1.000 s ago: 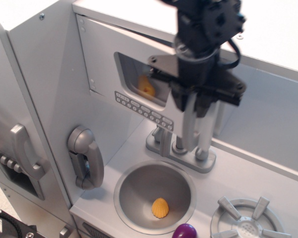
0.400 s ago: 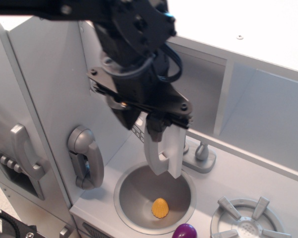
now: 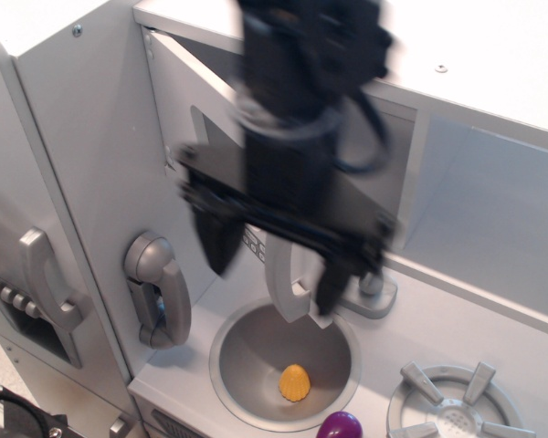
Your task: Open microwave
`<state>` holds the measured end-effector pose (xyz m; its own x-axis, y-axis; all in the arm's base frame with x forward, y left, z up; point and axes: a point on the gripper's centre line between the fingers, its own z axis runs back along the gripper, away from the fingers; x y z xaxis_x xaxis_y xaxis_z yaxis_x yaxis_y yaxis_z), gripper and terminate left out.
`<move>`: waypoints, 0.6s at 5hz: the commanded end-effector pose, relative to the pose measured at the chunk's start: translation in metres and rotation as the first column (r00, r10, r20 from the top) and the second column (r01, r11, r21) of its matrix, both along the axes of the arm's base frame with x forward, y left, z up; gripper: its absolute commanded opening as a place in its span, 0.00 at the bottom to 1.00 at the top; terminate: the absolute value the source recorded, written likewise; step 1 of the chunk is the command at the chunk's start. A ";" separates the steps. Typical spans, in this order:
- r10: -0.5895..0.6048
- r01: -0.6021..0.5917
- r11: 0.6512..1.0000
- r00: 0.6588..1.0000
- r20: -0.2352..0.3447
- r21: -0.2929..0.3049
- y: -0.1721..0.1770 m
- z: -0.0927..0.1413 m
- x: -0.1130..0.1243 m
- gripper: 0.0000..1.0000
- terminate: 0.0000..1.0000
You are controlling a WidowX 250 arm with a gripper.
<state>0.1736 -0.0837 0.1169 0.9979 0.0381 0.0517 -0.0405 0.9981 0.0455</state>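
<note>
Tool (image 3: 269,265) is blurred, fingers spread apart, gripping nothing, right in front of the microwave (image 3: 187,100) door, which stands swung out at upper left. Watch it: a fast swing could knock the door handle (image 3: 290,278) or dip into the sink (image 3: 247,351). Grey toy-kitchen table (image 3: 457,319), white top, tight space, phone (image 3: 158,290) at left.

Microwave (image 3: 187,109) door swung out toward 5 o'clock, handle (image 3: 290,278) over sink (image 3: 247,351). Blurred pincer (image 3: 272,274) fingers spread wide, straddling door. Yellow piece (image 3: 295,382) in sink at 6 o'clock.
</note>
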 end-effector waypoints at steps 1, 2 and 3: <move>-0.070 0.064 0.991 0.997 -0.046 -0.116 -0.077 0.007 0.029 1.00 0.00; -0.130 0.136 0.986 0.989 0.063 -0.099 -0.090 0.002 0.049 1.00 0.00; -0.091 0.105 0.988 0.988 0.127 -0.114 -0.074 0.001 0.084 1.00 0.00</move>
<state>0.2517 -0.1559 0.0982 0.9897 -0.0491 0.1343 0.0573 0.9967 -0.0574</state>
